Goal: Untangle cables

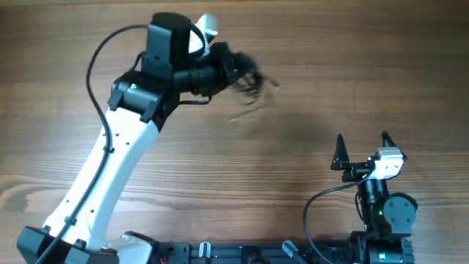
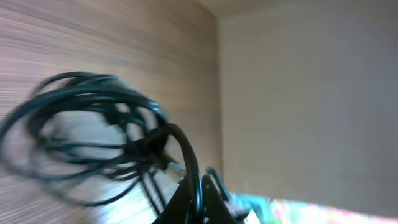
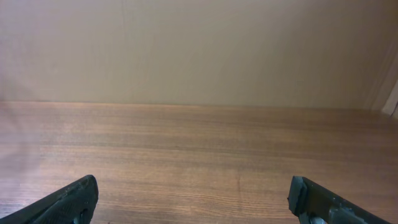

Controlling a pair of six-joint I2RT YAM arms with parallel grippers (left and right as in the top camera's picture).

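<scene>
left end effector closed tight, one strand of the cables pinched between its fingers. the rest of the bundle hangs off the tip over the far middle of the counter; cannot tell whether the lowest loops touch the wood. right end effector fingers wide apart, holding nothing, near its own base at the near right, well apart from the cables. progress, judged: early. bundle is gripped but not separated, all one clump, no cord laid out alone. left: tease each cord free and lay them apart. look: thin dark cords, several overlapping loops crossing near the grip, ends trailing right; blurred, so count and plugs unclear.
</scene>
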